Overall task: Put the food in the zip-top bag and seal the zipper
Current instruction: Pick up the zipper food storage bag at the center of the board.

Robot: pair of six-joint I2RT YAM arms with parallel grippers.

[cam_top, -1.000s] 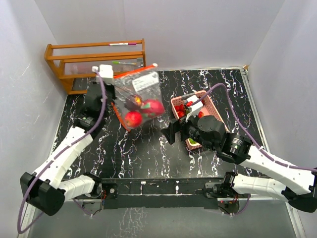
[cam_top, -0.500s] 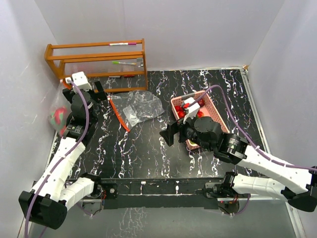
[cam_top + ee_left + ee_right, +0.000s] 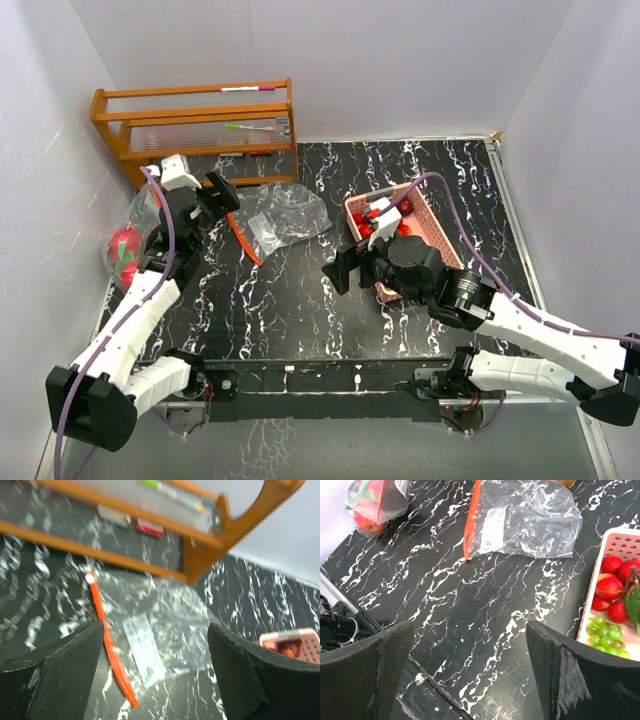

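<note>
**Colour and Pattern Survey: Worktop and Contents**

The table (image 3: 300, 310) is black with irregular white marble veining. The zip-top bag (image 3: 290, 212) is clear and colourless, with an orange zipper strip (image 3: 243, 240) and a white label panel (image 3: 492, 522). A second clear bag (image 3: 377, 500) shows red and green fruit through its film.

The mesh basket (image 3: 625, 542) is pink and perforated. It holds red lychees (image 3: 611, 587) and pale green grapes (image 3: 605, 639).

The rack (image 3: 180, 93) is orange-brown wood.

Both arms, left (image 3: 130, 320) and right (image 3: 560, 340), are white with black joints and purple cables (image 3: 455, 215). The left gripper (image 3: 155, 626) and right gripper (image 3: 469, 625) are matt black, and the right shows grey scuffing.
</note>
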